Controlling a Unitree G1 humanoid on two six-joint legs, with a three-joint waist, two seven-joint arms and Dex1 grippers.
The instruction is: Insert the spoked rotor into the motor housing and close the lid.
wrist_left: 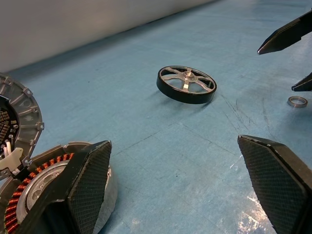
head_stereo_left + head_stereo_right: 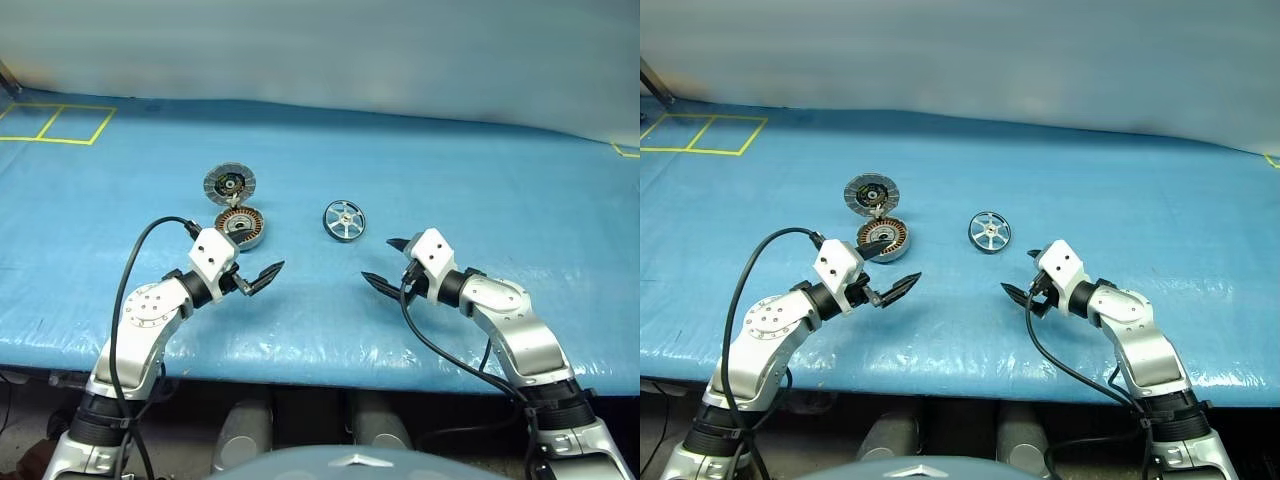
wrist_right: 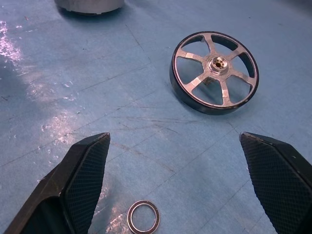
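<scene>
Housing [image 1: 34, 195] sits half hidden (behind left gripper [image 1: 180, 190]).

This looks like a robotics lab or test workshop: a desk [image 2: 480, 170] covered in a wrinkled blue plastic sheet, yellow tape squares [image 2: 55, 124] marked out at its far corner, a bare pale wall behind, and loose motor parts [image 2: 238, 226] laid out as a bench exercise
</scene>
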